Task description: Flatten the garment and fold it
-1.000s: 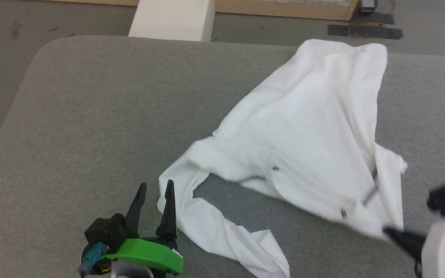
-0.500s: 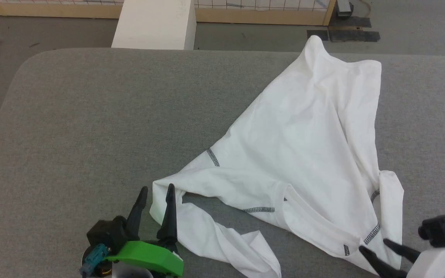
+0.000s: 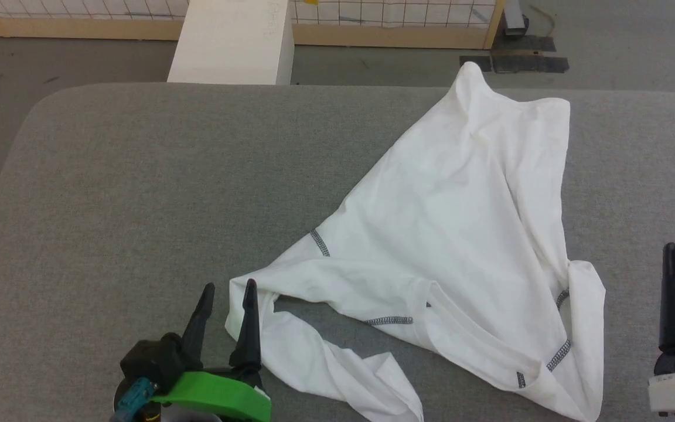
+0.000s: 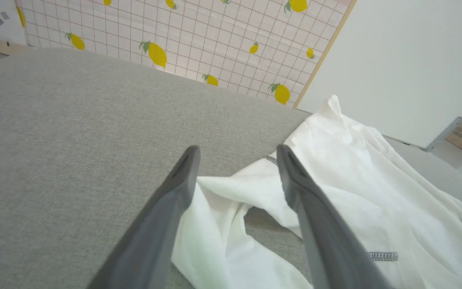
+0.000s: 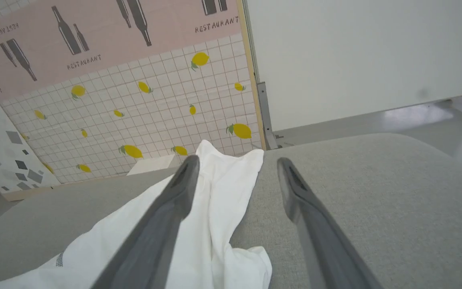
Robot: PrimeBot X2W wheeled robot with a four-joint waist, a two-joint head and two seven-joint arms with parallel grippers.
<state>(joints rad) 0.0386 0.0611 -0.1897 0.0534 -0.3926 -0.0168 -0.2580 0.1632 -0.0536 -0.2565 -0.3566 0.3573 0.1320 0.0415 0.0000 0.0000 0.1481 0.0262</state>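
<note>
The garment (image 3: pixel 460 217), a white long-sleeved shirt with dark grey stitching, lies crumpled on the right half of the grey table (image 3: pixel 138 176), one sleeve trailing toward the front edge. At the lower left my left gripper (image 3: pixel 227 287) is open, its right finger over the garment's near-left corner. In the left wrist view that gripper (image 4: pixel 238 149) straddles a fold of the garment (image 4: pixel 355 180) without closing on it. My right gripper (image 5: pixel 237 161) is open and empty, with the garment (image 5: pixel 215 200) lying under its left finger. One right finger (image 3: pixel 674 293) stands upright just right of the cloth.
A white box (image 3: pixel 232 41) stands on the floor beyond the table's far edge. A lemon-patterned tiled panel (image 4: pixel 175 40) and a white wall (image 5: pixel 355 52) rise behind it. The table's left half is bare grey fabric.
My right gripper has opened, let go of the garment's near-right edge and drawn off to the right. The cloth has settled onto the table. The camera has tilted; my left gripper holds still.
</note>
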